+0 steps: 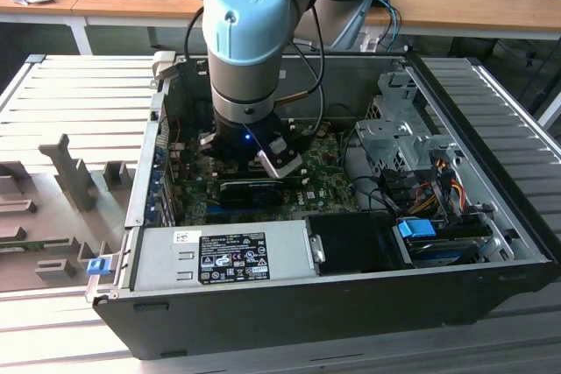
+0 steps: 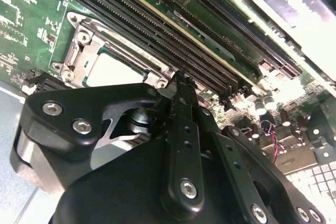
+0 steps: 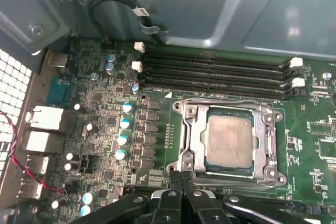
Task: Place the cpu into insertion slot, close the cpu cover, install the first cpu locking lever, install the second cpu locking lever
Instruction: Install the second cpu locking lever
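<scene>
Black linkages of the tool (image 3: 181, 179) are covering the near edge of the insertion slot (image 3: 273, 145) in the first wrist view, its fingers pressed together and gripping nothing. Pale beige-silver, the cpu (image 3: 229, 138) is lying flat in the slot, showing through the window of the grey cpu cover (image 3: 190, 145), which is lying closed over it beside the long memory slots (image 3: 215, 72).

Lighting is even and bright. Glare whitens the case wall (image 2: 310, 19) in the second wrist view; the exterior view is slightly soft.
</scene>
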`<state>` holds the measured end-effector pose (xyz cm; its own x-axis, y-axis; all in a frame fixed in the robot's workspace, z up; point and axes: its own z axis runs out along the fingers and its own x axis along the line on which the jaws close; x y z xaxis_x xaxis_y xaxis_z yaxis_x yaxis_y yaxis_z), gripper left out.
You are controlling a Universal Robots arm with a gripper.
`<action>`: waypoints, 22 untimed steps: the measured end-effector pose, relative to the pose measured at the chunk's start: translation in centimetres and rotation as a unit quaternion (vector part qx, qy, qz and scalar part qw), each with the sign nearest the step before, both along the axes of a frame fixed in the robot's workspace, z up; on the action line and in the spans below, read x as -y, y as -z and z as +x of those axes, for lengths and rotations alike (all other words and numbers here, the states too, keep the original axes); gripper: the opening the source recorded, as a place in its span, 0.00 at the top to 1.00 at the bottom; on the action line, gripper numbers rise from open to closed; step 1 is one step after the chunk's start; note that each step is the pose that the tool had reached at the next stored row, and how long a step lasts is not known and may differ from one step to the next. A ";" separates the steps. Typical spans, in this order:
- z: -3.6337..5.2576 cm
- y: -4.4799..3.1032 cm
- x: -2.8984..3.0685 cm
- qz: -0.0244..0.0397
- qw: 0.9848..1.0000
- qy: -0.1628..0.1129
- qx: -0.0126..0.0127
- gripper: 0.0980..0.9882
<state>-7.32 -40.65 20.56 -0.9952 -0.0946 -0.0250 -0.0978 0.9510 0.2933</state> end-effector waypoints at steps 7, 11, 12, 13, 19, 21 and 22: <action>-0.05 0.81 0.14 0.016 1.000 0.000 0.000 0.99; -0.23 1.21 0.17 0.026 1.000 0.000 0.000 0.99; -0.26 1.29 0.16 0.028 1.000 0.000 0.000 0.99; -0.28 1.34 0.16 0.030 1.000 0.000 0.000 0.99; -0.42 0.63 0.14 0.033 0.999 0.000 0.000 0.99; -0.42 0.17 0.14 0.033 0.999 0.000 0.000 0.99; -0.42 -0.09 0.14 0.033 0.999 0.000 0.000 0.99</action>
